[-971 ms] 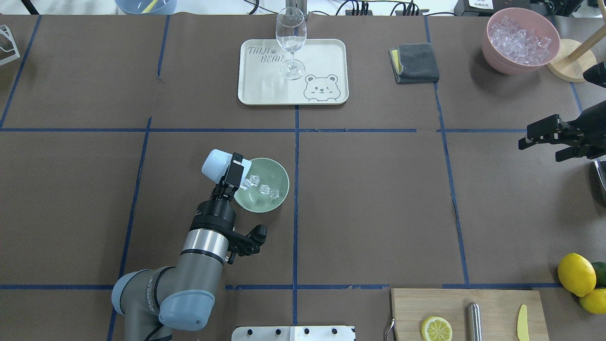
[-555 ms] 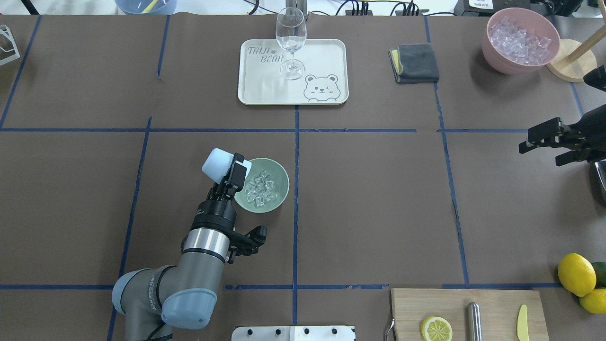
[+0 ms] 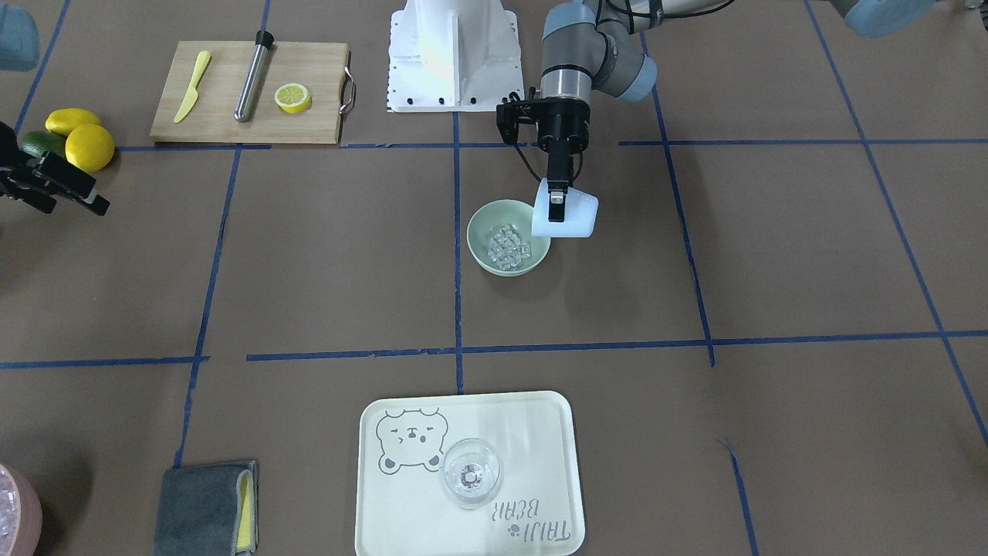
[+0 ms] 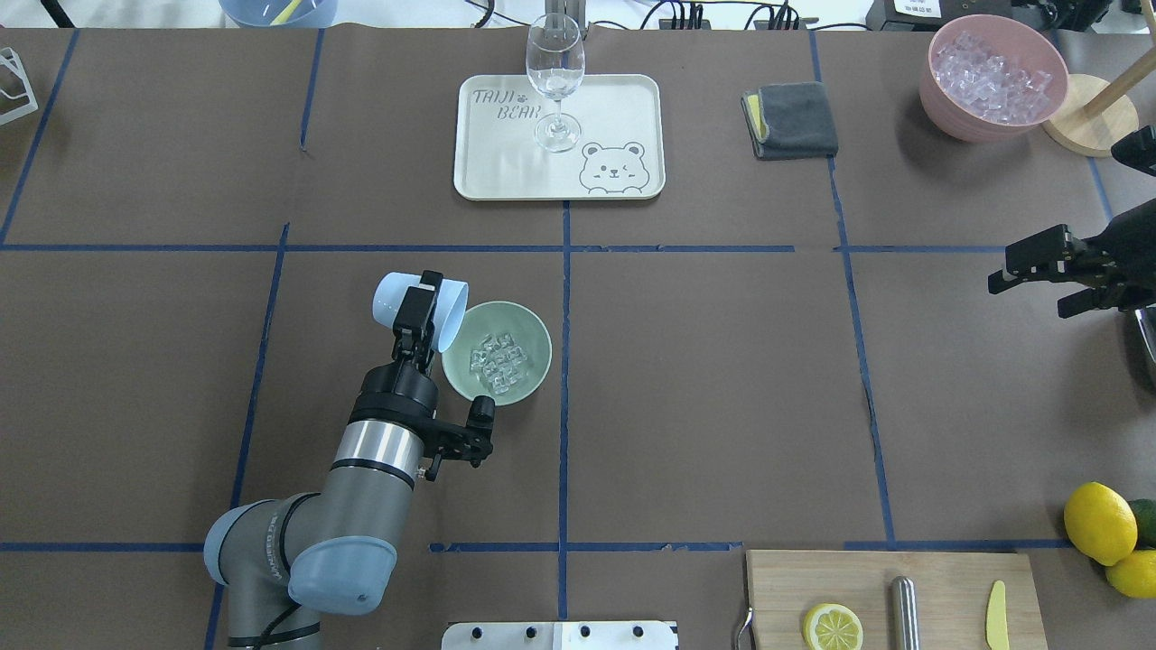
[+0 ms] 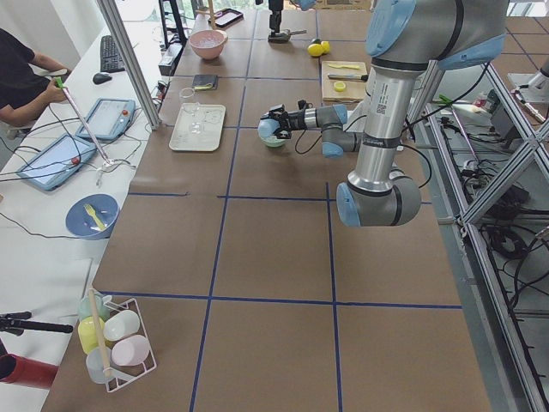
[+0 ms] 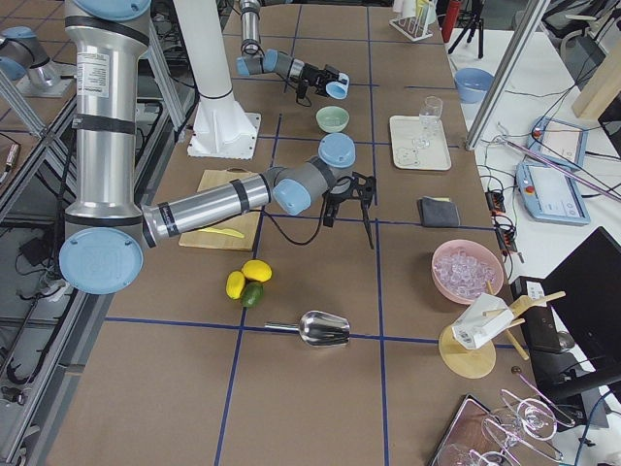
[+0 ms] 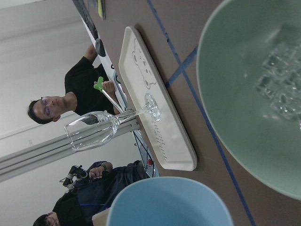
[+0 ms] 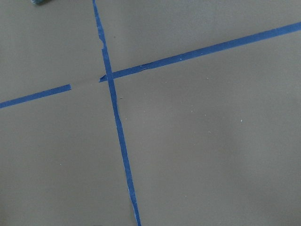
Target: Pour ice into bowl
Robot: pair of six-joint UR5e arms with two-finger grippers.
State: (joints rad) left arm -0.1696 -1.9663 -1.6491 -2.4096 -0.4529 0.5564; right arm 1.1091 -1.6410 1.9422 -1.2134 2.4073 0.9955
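**Plainly, ice heaped in the mint bowl**

Nearest, along the bottom edge of the overhead view, a cutting board (image 4: 867,578) carries a lemon half (image 4: 833,626), a metal rod (image 4: 904,614) and a yellow knife (image 4: 995,616). Whole lemons (image 4: 1099,522) sit at the lower right corner.

Further up, left of centre on the brown surface (image 4: 722,406), the left fingers (image 4: 414,311) are clenched on a blue cup (image 4: 390,300). The cup is tipped on its side, with its mouth over the left rim of the bowl (image 4: 535,338). The ice (image 4: 495,361) lies as a small heap of clear cubes inside that bowl, near its middle. The front-facing view shows the same heap (image 3: 509,245) in the bowl (image 3: 482,232), with the cup (image 3: 577,218) just beside the rim at its right.

At the right edge of the overhead view, the right fingers (image 4: 1031,291) hang spread apart with nothing between them, well apart from the bowl.

Farthest, across the top of the frame, a tray (image 4: 506,171) holds an upright wine glass (image 4: 554,77). A folded grey cloth (image 4: 795,119) lies to its right, and a pink bowl (image 4: 948,117) of more cubes stands in the upper right corner.
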